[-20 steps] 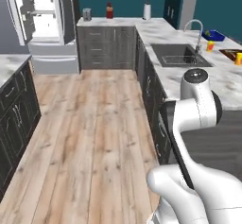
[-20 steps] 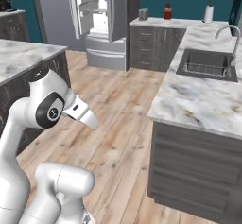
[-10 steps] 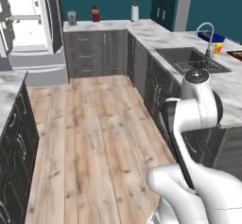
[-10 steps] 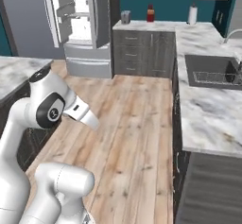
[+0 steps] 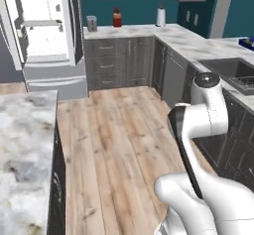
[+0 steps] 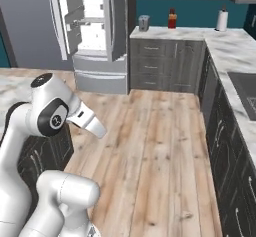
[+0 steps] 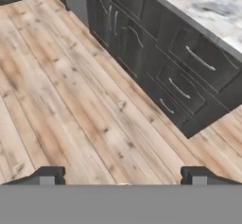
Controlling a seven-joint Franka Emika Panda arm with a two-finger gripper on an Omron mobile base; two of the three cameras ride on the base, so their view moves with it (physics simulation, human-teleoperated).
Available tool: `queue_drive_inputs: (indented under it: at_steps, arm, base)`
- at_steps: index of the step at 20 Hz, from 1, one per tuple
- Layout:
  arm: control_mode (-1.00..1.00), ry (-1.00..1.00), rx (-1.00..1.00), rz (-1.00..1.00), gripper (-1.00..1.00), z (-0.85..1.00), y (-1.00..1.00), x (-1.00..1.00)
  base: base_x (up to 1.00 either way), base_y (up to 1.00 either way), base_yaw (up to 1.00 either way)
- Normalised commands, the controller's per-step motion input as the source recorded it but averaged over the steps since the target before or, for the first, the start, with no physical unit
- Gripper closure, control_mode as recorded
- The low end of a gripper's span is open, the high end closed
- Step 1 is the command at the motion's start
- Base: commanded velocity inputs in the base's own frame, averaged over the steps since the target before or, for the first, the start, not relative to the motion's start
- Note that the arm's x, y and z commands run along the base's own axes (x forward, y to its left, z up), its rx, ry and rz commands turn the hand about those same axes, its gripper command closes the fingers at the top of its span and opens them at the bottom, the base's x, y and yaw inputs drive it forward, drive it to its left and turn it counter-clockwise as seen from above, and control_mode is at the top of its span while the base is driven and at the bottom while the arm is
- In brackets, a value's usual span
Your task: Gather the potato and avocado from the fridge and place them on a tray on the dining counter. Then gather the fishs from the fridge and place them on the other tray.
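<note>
At about eleven o'clock in the left base view, the fridge point(image 5: 47, 35) stands with its doors swung open on a white shelved inside; no potato, avocado or fish can be made out at this range, and neither tray can be identified. The hand point(image 7: 123, 176) is carried tucked in over the plank floor point(image 7: 71, 109), its two dark tips set wide apart with nothing between them. The main risk, as I judge it, lies in the approach: the open steel doors jut into the aisle, and the marbled bench point(image 5: 25, 145) at eight o'clock has a hard square corner, so an elbow swinging wide could clip either. Inside, the avocado's glossy round skin could roll off the pads under an off-centre pinch, and thin slender fish leave little to grip. The cabinet fronts point(image 7: 156, 53) are dark grey wood with slim bar handles. The far bench point(image 6: 170, 32) at twelve o'clock carries a red bottle point(image 6: 172, 19), a grey canister point(image 6: 144, 23) and a paper roll point(image 6: 223, 19).
</note>
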Motion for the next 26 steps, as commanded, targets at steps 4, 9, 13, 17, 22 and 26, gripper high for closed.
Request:
queue_drive_inputs:
  at_steps: [4,9,13,17,22,26]
  arm:
    - [1.0,0.0,0.0,0.0,-1.0,0.0,0.0,0.0]
    - [1.0,0.0,0.0,0.0,-1.0,0.0,0.0,0.0]
    - [1.0,0.0,0.0,0.0,-1.0,0.0,0.0,0.0]
    - [1.0,0.0,0.0,0.0,-1.0,0.0,0.0,0.0]
    - [1.0,0.0,0.0,0.0,-1.0,0.0,0.0,0.0]
    - [1.0,0.0,0.0,0.0,-1.0,0.0,0.0,0.0]
  base:
    - [1.0,0.11,0.05]
    - [1.0,0.0,0.06]
    - [1.0,0.01,0.05]
    - [1.0,0.1,0.04]
    - [1.0,0.26,0.07]
    - [1.0,0.5,0.09]
